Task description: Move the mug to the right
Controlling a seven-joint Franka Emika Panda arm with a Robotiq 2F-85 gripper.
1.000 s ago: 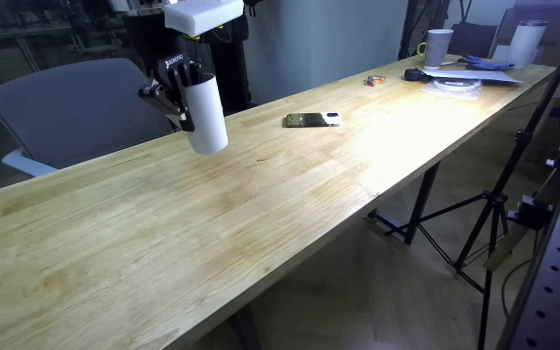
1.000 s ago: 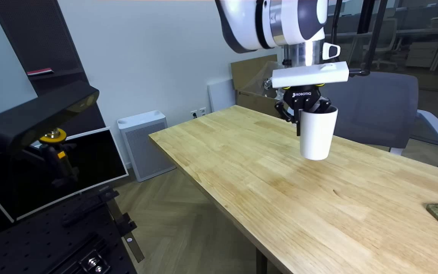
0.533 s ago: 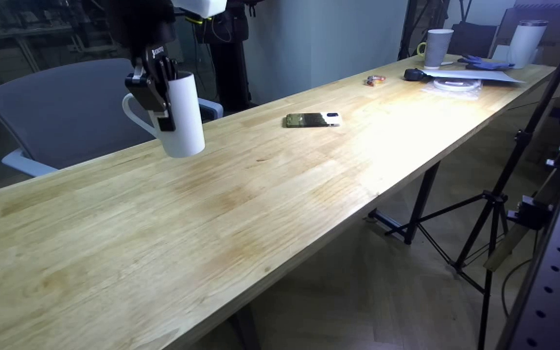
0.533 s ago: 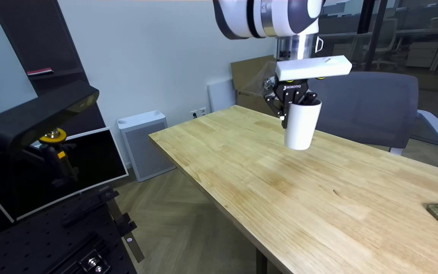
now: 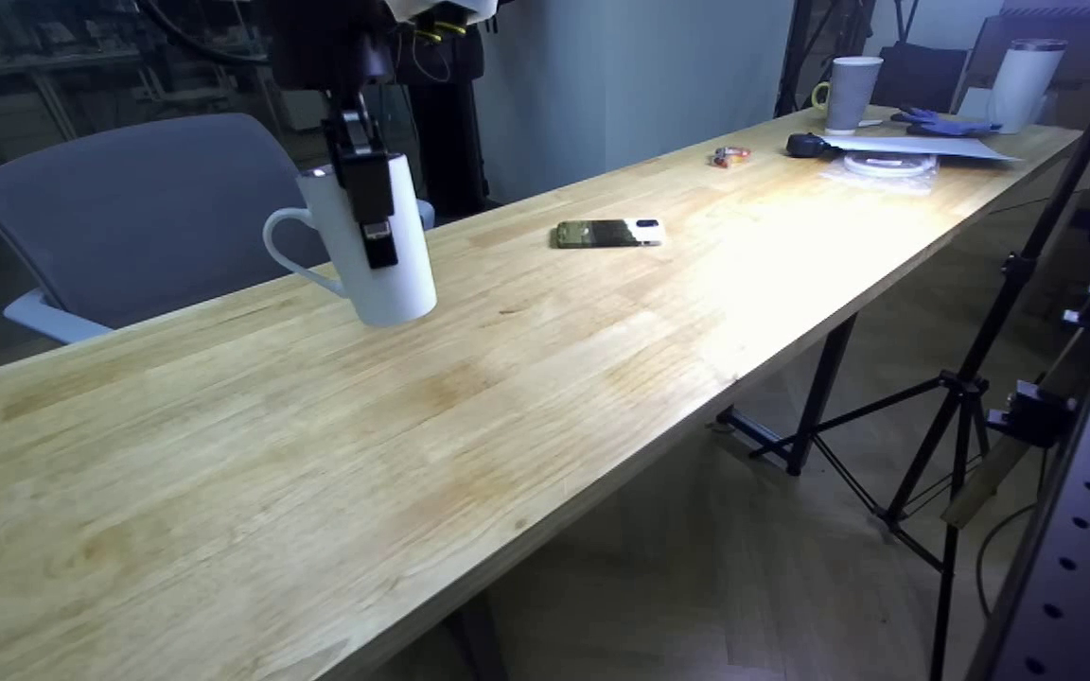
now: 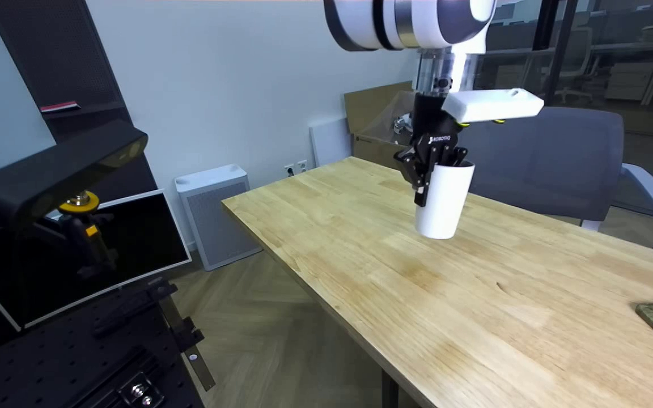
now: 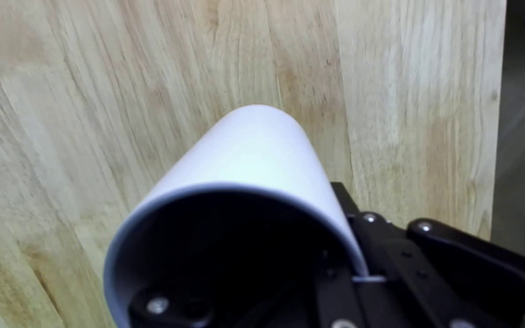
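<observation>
The white mug (image 5: 403, 255) is in my gripper over the wooden table (image 5: 469, 445), near its chair-side edge. It is a little tilted, and its looped handle shows on the left in that exterior view. It also shows in an exterior view (image 6: 448, 198) and in the wrist view (image 7: 253, 150), open mouth towards the camera. My gripper (image 5: 377, 248) is shut on the mug's wall, one finger outside and the other inside, where it is mostly hidden. The gripper also shows in an exterior view (image 6: 424, 192) and in the wrist view (image 7: 358, 269). I cannot tell whether the base touches the table.
A phone (image 5: 607, 233) lies on the table. Wrapped candies (image 5: 729, 157), a grey cup with a yellow handle (image 5: 852, 95), a white tumbler (image 5: 1028, 85), a blue glove (image 5: 947, 123) and papers (image 5: 919, 147) are at the far end. A chair (image 5: 157, 208) stands behind the table.
My gripper and the mug have turned, so the handle now shows in an exterior view where it was hidden. The mug first shifted and rose slightly, then came lower. The grip is unchanged.
</observation>
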